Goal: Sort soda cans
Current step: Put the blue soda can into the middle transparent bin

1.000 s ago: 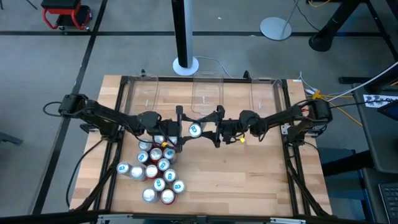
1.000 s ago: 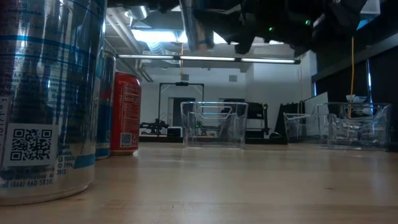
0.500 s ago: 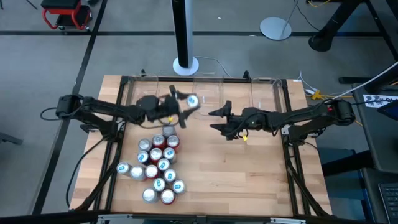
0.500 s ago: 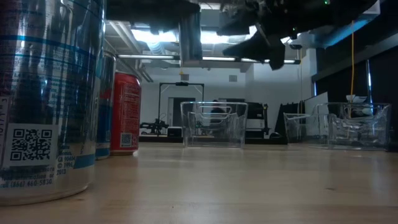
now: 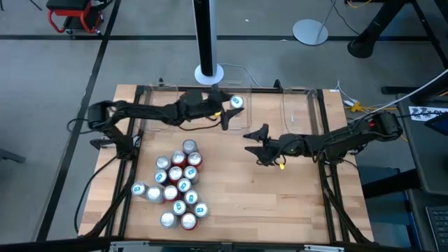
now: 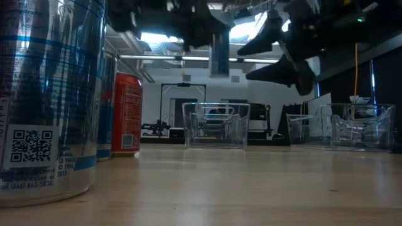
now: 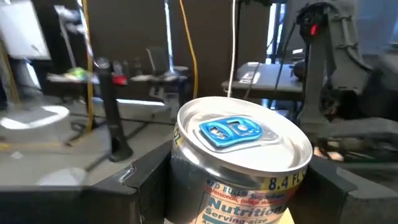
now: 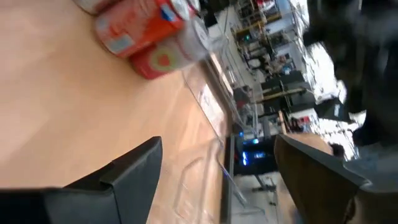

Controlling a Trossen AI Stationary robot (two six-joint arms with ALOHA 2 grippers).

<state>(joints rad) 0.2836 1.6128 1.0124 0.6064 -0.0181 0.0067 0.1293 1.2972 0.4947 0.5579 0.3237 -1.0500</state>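
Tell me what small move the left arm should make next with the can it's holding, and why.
Probably lower it a little into the middle bin and then let go. The left tool grips a silver can over that clear bin at the table's far edge, in the air, as the low view shows. The right tool waits open mid-table, holding nothing.

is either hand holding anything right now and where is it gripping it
The left hand holds a silver can by its side wall, upright over the middle bin. The right hand is open and empty.

Wooden table (image 5: 294, 203), clear plastic bins (image 6: 216, 125) along far edge, white round floor base (image 5: 310, 31)
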